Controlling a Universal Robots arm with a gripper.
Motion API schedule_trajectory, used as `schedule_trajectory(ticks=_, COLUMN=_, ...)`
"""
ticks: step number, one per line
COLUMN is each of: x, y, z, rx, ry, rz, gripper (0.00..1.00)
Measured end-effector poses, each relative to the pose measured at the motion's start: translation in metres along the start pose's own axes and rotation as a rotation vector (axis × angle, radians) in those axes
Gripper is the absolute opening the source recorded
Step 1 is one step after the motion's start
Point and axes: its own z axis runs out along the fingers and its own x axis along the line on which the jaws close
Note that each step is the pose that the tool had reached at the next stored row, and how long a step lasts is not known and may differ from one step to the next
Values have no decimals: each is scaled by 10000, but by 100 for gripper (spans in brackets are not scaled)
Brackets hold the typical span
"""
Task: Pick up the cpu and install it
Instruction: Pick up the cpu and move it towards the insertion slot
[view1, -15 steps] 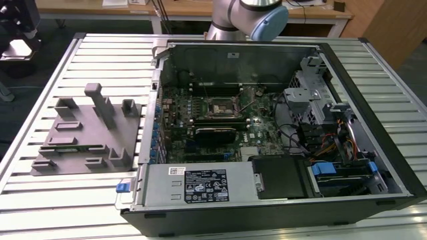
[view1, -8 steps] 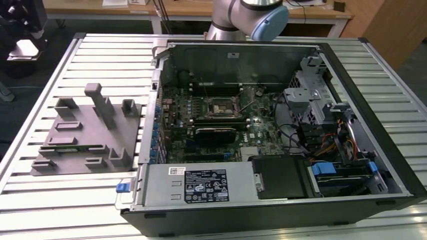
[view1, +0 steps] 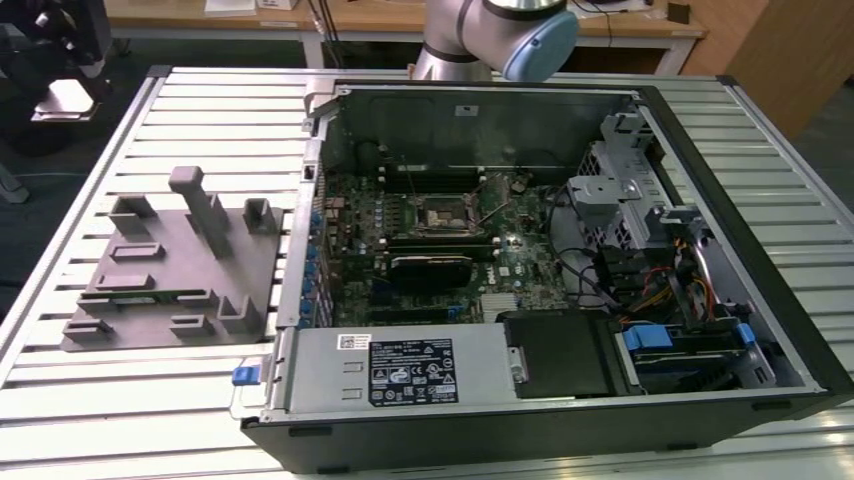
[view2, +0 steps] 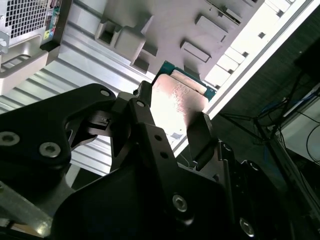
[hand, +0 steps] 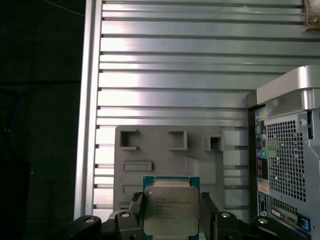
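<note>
Gripper (hand: 171, 201) is clenched on the cpu (hand: 171, 210), which sits between the two black fingers (hand: 206, 210), one on each opposite edge. In both wrist views the cpu hangs above the grey holder (hand: 150, 150), not touching it.

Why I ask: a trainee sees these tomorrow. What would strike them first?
The cpu clamped between the jaws, in both wrist views, with the grey holder beyond it. In the exterior view, the open computer case on the slatted table, its dark socket frame mid-board.
</note>
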Motion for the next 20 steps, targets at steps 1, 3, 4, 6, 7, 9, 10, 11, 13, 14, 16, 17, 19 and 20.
schedule_trajectory(ticks=1, x=-13, y=0, z=0, rx=0, ry=0, rz=0, gripper=53)
schedule_trajectory(ticks=3, x=-35, y=0, z=0, rx=1, ry=1, rz=0, gripper=53)
schedule_trajectory(ticks=4, x=-46, y=0, z=1, rx=0, ry=0, rz=-1, gripper=53)
schedule_trajectory(ticks=6, x=-68, y=0, z=0, rx=1, ry=1, rz=-1, gripper=53)
schedule_trajectory(ticks=7, x=-81, y=0, z=1, rx=0, ry=0, rz=-1, gripper=53)
schedule_trajectory(ticks=9, x=-104, y=0, z=1, rx=1, ry=1, rz=-1, gripper=53)
schedule_trajectory(ticks=10, x=-114, y=0, z=1, rx=1, ry=1, rz=0, gripper=53)
schedule_trajectory(ticks=11, x=-124, y=1, z=1, rx=0, ry=1, rz=0, gripper=53)
schedule_trajectory(ticks=13, x=-141, y=1, z=2, rx=0, ry=0, rz=0, gripper=53)
schedule_trajectory(ticks=14, x=-149, y=1, z=2, rx=0, ry=0, rz=0, gripper=53)
schedule_trajectory(ticks=16, x=-165, y=1, z=2, rx=0, ry=0, rz=0, gripper=53)
schedule_trajectory(ticks=17, x=-173, y=1, z=2, rx=0, ry=0, rz=0, gripper=53)
schedule_trajectory(ticks=19, x=-188, y=1, z=3, rx=0, ry=0, rz=0, gripper=53)
schedule_trajectory(ticks=20, x=-194, y=1, z=2, rx=0, ry=1, rz=0, gripper=53)
